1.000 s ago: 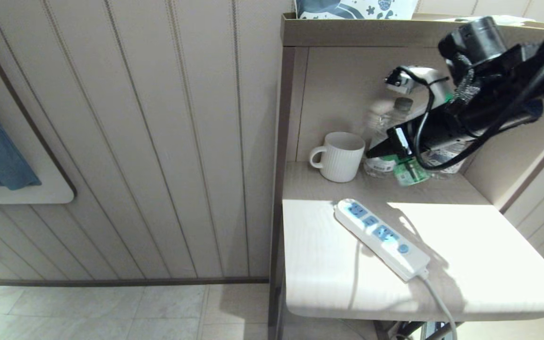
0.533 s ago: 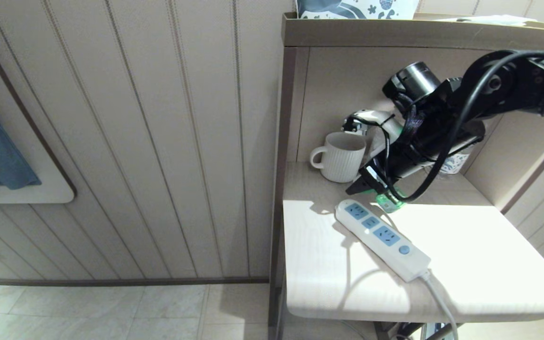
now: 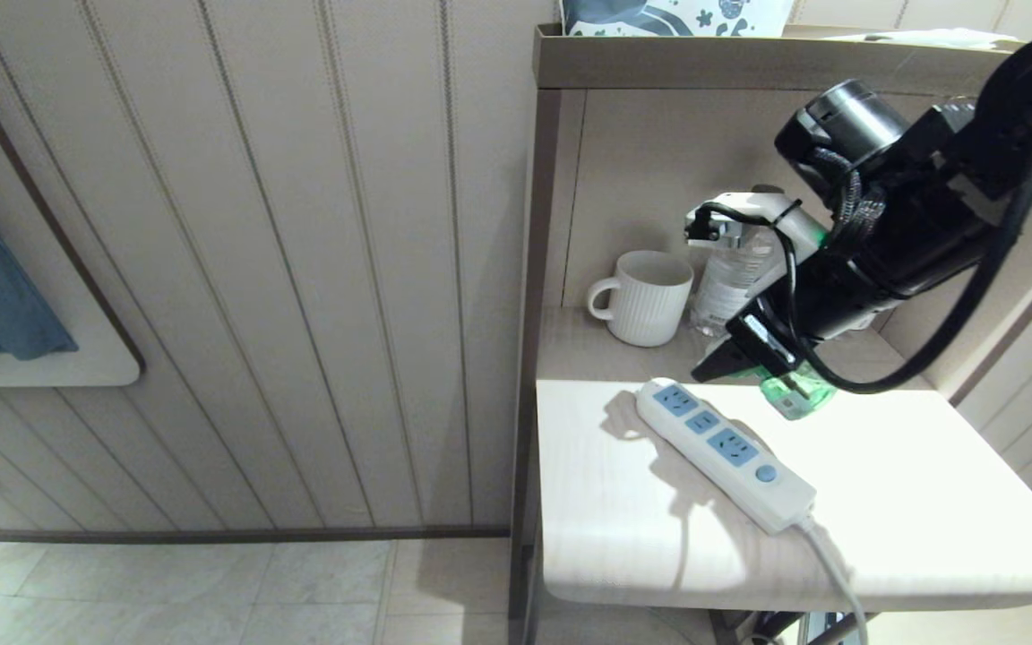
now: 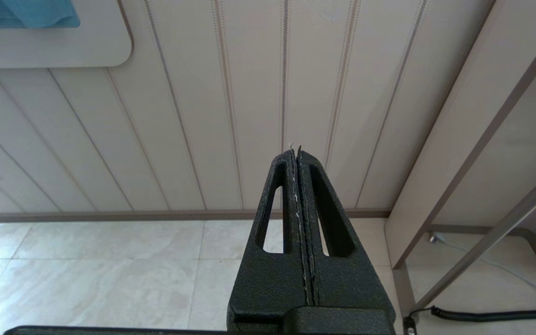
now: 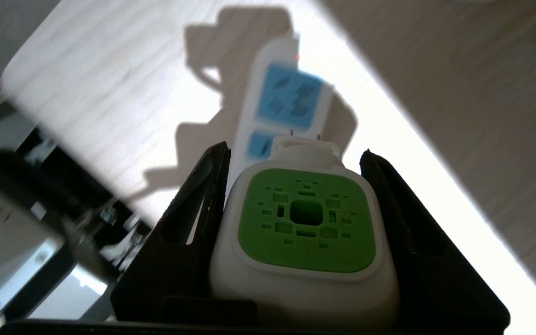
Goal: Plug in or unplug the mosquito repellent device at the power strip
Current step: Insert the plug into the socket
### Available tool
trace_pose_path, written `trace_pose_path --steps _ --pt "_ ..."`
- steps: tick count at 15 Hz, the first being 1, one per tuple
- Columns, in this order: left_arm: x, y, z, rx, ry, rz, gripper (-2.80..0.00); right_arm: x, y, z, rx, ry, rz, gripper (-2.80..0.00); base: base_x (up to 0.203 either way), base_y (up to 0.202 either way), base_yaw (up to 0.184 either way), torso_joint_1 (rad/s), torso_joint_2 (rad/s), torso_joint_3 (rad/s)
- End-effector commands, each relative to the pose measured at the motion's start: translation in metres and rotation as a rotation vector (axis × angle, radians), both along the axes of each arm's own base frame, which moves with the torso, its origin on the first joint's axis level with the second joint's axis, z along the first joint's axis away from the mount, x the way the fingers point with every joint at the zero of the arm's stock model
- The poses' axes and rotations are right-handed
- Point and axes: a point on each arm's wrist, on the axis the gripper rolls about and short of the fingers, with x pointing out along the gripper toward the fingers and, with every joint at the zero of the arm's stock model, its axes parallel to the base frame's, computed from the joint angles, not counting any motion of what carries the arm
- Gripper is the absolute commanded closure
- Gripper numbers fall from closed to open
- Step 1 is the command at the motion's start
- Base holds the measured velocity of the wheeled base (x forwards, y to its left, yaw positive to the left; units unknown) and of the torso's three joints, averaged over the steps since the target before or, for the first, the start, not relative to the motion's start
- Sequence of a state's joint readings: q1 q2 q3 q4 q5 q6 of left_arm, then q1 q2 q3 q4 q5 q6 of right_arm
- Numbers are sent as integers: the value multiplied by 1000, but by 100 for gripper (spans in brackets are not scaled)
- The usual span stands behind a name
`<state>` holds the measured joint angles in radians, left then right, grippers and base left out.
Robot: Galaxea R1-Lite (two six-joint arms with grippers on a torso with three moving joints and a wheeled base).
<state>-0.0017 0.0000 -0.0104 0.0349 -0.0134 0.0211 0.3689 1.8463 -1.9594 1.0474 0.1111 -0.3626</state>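
The right end effector (image 5: 296, 209) grips the glossy white, green-capped mosquito repellent device (image 5: 303, 237), its prongs bare. The long white power strip (image 3: 720, 452) lies at four o'clock on the pale woodgrain counter (image 3: 928, 502). The left end effector (image 4: 298, 186) is pressed closed.

Glossy white plastic power strip (image 3: 724, 454) on pale matt wood-grain table (image 3: 928, 502); ribbed ceramic mug (image 3: 646, 297).

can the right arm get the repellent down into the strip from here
Probably yes. The right claw grips the repellent with its prongs exposed, above the strip, whose sockets lie uncovered; the mug stands clear behind.
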Motion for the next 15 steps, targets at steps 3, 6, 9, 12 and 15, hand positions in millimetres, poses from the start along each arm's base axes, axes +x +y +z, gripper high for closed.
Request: trace_pose_path --steps 3,6,9,12,15 --pt "0 0 0 0 2 0 0 -30 -6 13 -10 37 12 0 0 0 0 0 0 0" --pt "0 0 0 0 2 0 0 -40 -8 11 -34 112 21 0 0 0 0 0 0 0" --pt "0 0 0 0 2 0 0 -48 -7 7 -58 184 42 0 0 0 0 0 0 0" --pt "0 0 0 0 2 0 0 -52 -9 7 -68 198 45 0 0 0 0 0 0 0" --pt "0 0 0 0 2 0 0 -55 -11 7 -73 213 43 0 0 0 0 0 0 0"
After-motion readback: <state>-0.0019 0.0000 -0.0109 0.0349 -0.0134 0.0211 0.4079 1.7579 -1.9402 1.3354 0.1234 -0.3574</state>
